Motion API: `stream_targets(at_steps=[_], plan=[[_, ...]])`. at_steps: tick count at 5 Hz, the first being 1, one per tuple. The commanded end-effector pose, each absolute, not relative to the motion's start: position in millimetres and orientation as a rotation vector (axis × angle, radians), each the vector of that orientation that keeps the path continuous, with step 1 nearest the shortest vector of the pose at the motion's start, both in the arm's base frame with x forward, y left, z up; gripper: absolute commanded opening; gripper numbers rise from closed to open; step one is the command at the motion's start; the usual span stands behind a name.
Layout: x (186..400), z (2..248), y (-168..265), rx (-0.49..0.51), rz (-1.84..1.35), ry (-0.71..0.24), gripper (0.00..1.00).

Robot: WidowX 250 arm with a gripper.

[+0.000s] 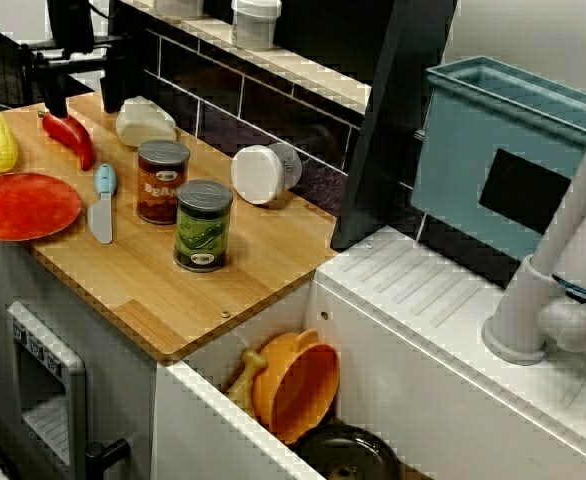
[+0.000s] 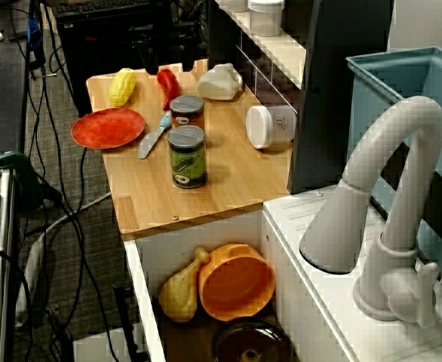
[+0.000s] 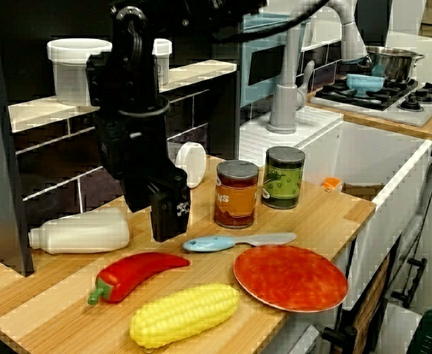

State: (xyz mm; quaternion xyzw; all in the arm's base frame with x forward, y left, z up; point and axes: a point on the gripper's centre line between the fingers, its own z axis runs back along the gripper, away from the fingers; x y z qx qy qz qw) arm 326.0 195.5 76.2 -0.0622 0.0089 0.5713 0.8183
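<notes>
In the view from the counter's end, my black gripper point(image 3: 169, 232) hangs just above the wooden counter point(image 3: 326, 214). It is between a white bottle point(image 3: 79, 231) lying on its side and a blue-handled knife point(image 3: 238, 241). A red pepper point(image 3: 138, 271) lies right in front of it. From the sink side the gripper point(image 1: 53, 108) stands over the pepper's point(image 1: 71, 138) far end, and nothing shows in it. The fingers stand apart, with a wide gap between them. A yellow corn cob point(image 3: 183, 313) and a red plate point(image 3: 290, 276) lie nearby.
A brown can point(image 1: 162, 180) and a green can point(image 1: 203, 225) stand mid-counter, and a white jar point(image 1: 263, 172) lies by the dark tiled wall. The sink holds an orange bowl point(image 2: 236, 283), a toy drumstick point(image 2: 179, 290) and a dark pot point(image 2: 251, 343). A faucet point(image 2: 387, 188) and a blue rack point(image 1: 503, 150) stand beyond.
</notes>
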Motion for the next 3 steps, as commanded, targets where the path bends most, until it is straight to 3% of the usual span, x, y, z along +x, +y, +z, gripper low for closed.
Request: stream_targets(at_steps=[1,3], plan=[[332,89,208,-0.126,1.178,-0.051,1.0],[329,73,224,-0.103,1.221,-0.063,1.0]])
